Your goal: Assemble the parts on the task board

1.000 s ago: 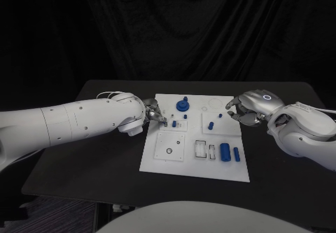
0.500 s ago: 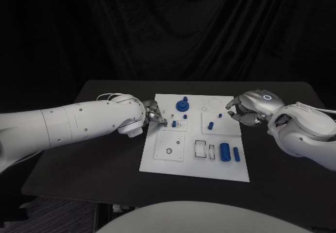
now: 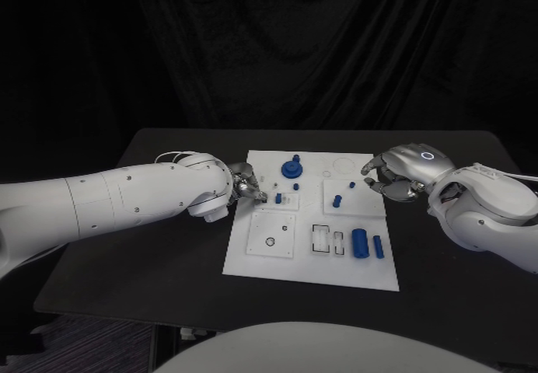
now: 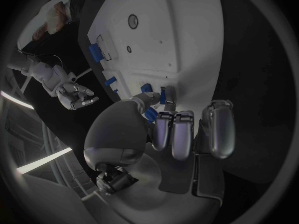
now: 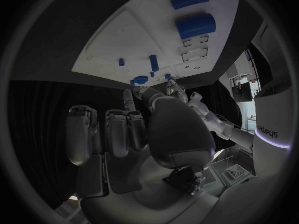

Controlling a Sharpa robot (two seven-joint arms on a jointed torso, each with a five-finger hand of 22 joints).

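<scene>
The task board [image 3: 269, 260] lay in the middle of the black table [image 3: 157, 272], a white plate with its long side running from twelve to six o'clock in the head view. The left hand [image 3: 248, 186] sat at the board's nine o'clock edge, toward its far end, with its fingertips [image 4: 163, 95] closed on a small blue peg [image 3: 278, 199] (the left wrist view showed the pinch on the small blue piece against the white surface while the other fingers lay straight beside it). At about one o'clock from that peg stood a round blue knob [image 3: 292, 168] on the far part of the board, with a smaller blue stud [image 3: 296, 186] between them. The right hand [image 3: 395, 177] hovered off the board's three o'clock edge, its fingers curled inward with nothing in them. Near that hand a short blue pin [image 3: 352, 185] and a taller blue pin [image 3: 337, 201] stood on the board. Toward five o'clock on the board lay a thick blue cylinder [image 3: 360, 242] with a slim blue bar [image 3: 379, 247] just beside it
</scene>
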